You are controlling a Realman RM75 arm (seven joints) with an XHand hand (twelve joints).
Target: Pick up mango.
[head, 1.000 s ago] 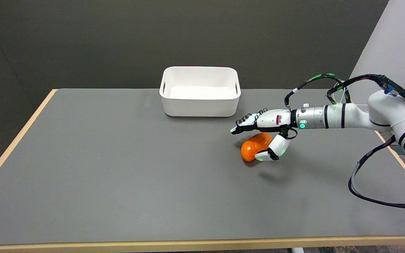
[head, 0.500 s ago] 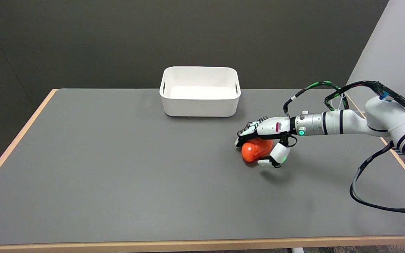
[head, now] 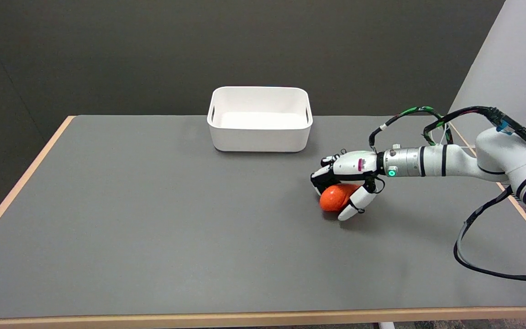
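Mango [head: 334, 198] lay on the table [head: 153, 228], directly beneath the right hand [head: 345, 178]. Fingers curled over its far side and the thumb pressed its near side, enclosing it, presumably to secure it for lifting. White bin [head: 260, 119], well beyond the hand, appeared to hold nothing.

Glossy orange skin on the mango [head: 334, 199], smooth, catching a small highlight. The right hand [head: 345, 179] over it shows hard white plastic shells with a sheen, black matt parts between them. Behind the hand, a band of brushed-looking metal on the wrist [head: 404, 161], then smooth white casing. At 11 o'clock from the mango, the white bin [head: 260, 135], smooth plastic, satin finish. The table [head: 153, 219] is matt grey, edged in pale wood
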